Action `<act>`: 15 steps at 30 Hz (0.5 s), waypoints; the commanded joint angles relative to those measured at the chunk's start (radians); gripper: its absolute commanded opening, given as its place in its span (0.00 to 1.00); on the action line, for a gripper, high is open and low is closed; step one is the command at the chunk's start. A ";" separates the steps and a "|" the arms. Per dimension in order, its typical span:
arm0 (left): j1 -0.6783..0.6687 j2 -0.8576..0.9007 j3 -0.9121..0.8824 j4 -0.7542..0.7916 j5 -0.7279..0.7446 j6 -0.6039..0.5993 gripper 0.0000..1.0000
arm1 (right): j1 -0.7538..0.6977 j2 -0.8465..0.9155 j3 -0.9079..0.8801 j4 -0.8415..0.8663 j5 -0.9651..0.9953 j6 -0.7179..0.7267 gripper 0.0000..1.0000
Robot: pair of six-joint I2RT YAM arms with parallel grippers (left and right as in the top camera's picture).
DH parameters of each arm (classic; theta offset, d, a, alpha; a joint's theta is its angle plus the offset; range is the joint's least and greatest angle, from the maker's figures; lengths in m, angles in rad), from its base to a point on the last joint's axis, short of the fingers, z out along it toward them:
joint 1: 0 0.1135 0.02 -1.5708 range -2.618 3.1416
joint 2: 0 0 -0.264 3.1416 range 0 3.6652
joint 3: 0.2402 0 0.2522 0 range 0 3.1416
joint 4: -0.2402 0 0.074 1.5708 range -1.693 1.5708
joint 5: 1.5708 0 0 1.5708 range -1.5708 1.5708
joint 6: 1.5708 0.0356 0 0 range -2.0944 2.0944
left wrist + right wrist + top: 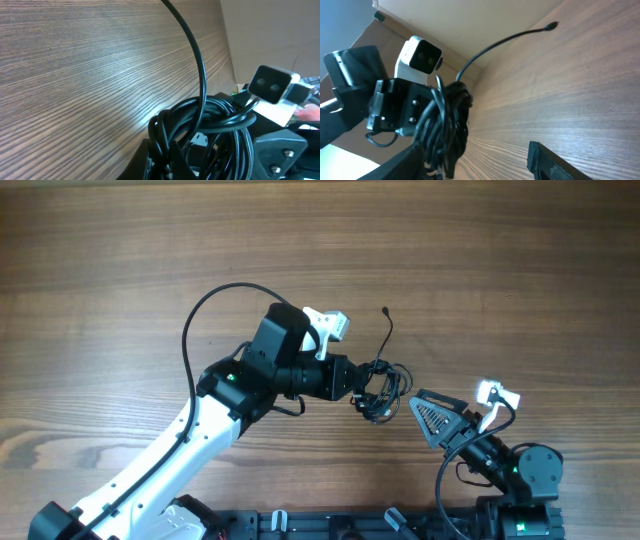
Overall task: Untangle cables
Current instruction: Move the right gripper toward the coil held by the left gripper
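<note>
Overhead, looking down on a brown wood-grain table [320, 240], matte, with streaky grain running left to right. Beyond its far edge, in the right wrist view, just a plain pale beige wall [485, 20]. Reaching in from bottom left, the white-shelled left arm [150, 470] with a black wrist and a thick black lead of its own [200, 320] arching over it. Lower right, the shorter black right arm [520, 470], with a green light glowing on it.

Near the table's middle, slightly right of centre, the left gripper [362, 395], clamped shut on the cables [385, 385], which are bunched into a tight black knot of loops at its tip. Just right of that knot, the right gripper [418, 404], aimed at it with jaws standing wide (both black fingers well apart in its own wrist view) and holding nothing. The knot hangs clear of the wood.

On each wrist, a small white camera [328, 325]; no lettering legible on either housing at this size.

Rising from the knot toward the far side, one thin loose end, curving slightly and tipped by a tiny plug [386, 311].
</note>
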 commanded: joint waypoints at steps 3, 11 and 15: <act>-0.013 0.000 0.004 0.017 0.026 -0.053 0.04 | 0.000 0.006 -0.003 -0.003 0.005 -0.010 0.68; -0.070 0.000 0.004 0.025 -0.042 -0.057 0.04 | 0.001 0.006 -0.003 -0.003 -0.004 0.019 0.68; -0.075 0.000 0.004 0.027 -0.034 -0.071 0.04 | 0.002 0.006 -0.003 -0.006 -0.005 0.019 0.64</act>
